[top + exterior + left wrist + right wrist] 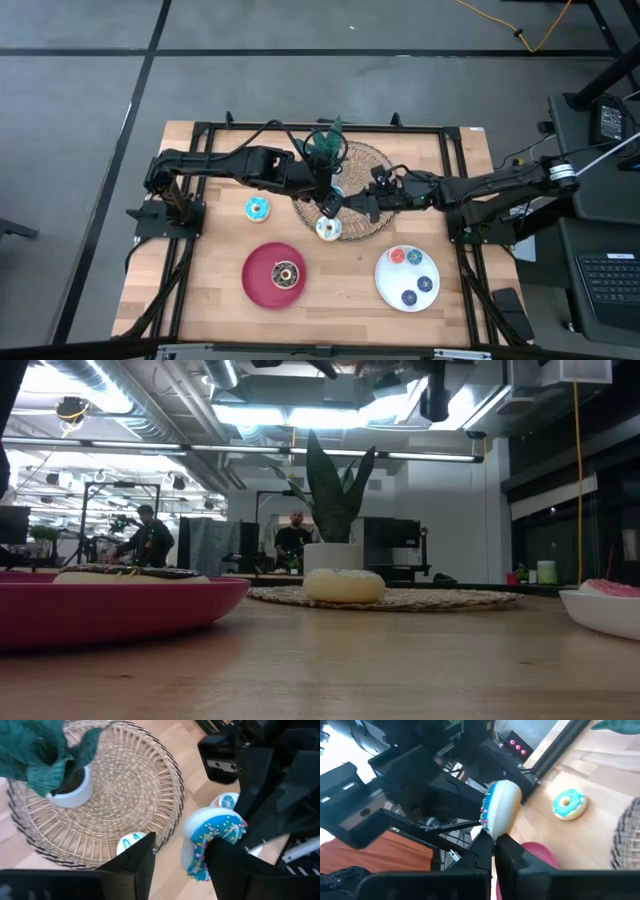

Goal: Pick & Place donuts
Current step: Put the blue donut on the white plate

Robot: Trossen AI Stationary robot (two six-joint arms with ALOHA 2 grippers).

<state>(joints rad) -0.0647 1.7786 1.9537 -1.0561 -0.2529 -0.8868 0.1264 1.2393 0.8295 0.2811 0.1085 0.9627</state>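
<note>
A blue-iced sprinkled donut [220, 832] with a white underside stands on edge in the air over the woven mat's left part [335, 193]. My right gripper [493, 839] comes from the table's right and is shut at its lower rim. My left gripper [180, 845] is open beside it; one of its fingers [230, 865] stands in front of the donut. A cream-white donut [328, 228] lies on the mat's near edge. A light-blue iced donut [257, 208] lies on the wood. A brown donut [287, 272] lies on the red plate [255, 285]. My right gripper has the donut by its rim [494, 833], at the free ends of its nearly closed fingers. The fingers come roughly level from the table's right. The donut stands on edge above the fingertips, clear of the mat. My left gripper: I cannot tell whether its finger touches the donut.
A potted plant [325, 145] stands on the woven mat [380, 165] at the far side. A white plate [385, 290] at the near right holds small blue, teal and red donuts. People stand in the room beyond the table [292, 540].
</note>
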